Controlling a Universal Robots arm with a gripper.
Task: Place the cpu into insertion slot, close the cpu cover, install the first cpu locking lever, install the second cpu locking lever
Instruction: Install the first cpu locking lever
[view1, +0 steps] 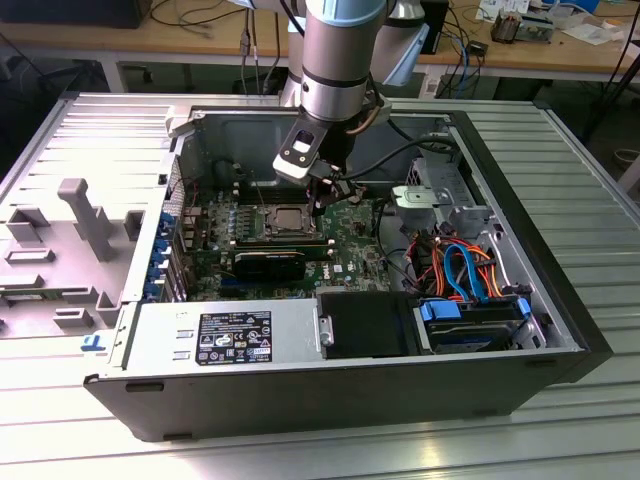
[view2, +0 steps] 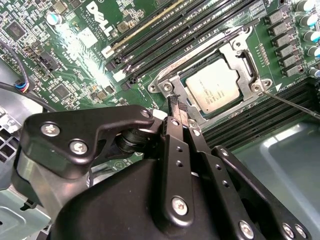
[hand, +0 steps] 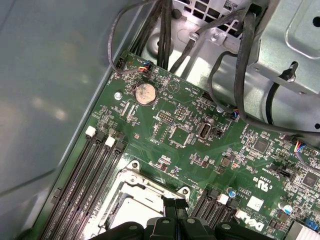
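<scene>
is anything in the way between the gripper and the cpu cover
Nothing visible. In the second wrist view the gripper has its tips right at the corner of the cpu cover, with the cpu seated under it.

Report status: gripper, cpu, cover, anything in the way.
Gripper shut, tips at the cpu cover's corner. Cpu seated, cover down around it. One thin locking lever sticks out sideways. Nothing blocking the cover.

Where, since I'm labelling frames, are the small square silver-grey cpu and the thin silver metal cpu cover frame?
cpu (view2: 216, 90): second wrist view, centre of its metal top.
cpu cover (view2: 234, 50): second wrist view, the frame's wide corner.
</scene>
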